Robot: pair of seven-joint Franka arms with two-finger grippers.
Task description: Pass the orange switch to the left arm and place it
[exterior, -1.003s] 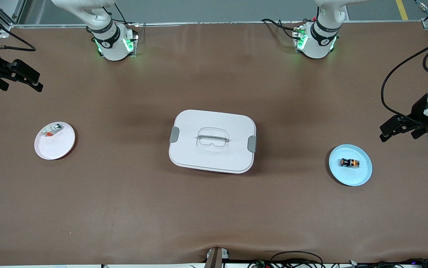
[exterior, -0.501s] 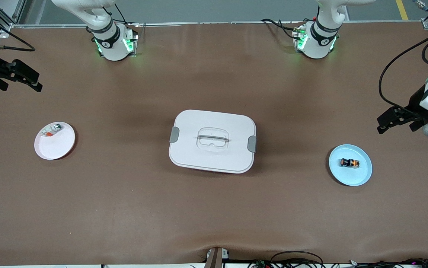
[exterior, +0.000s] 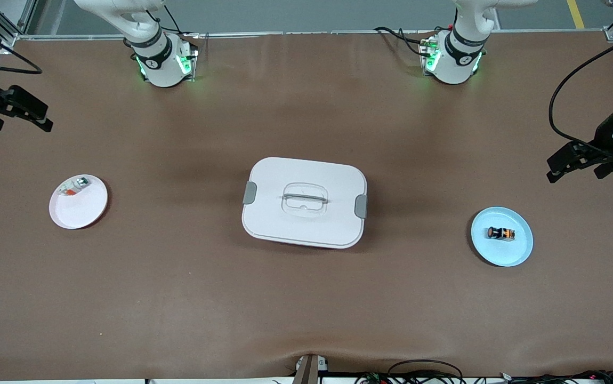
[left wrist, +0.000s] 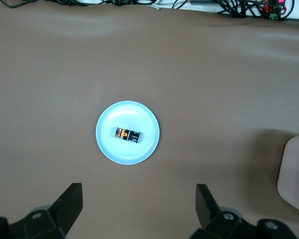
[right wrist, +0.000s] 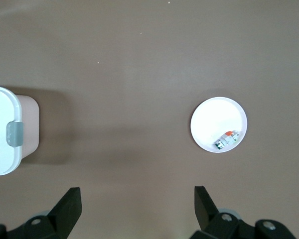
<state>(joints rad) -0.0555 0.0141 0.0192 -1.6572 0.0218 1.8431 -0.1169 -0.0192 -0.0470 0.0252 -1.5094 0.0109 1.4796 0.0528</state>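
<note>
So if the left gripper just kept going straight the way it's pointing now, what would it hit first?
Probably bare table just short of the blue plate holding the orange switch. The open left gripper points down there, though depth is unclear.

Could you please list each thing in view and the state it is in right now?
Switch: lying on the blue plate, not gripped.
Box: lid on, mid-table between the plates.
White part: lying at the white plate rim.
Left gripper: open, empty, over the table near the blue plate.
Right gripper: open, empty, over the table at its arm's end.
</note>
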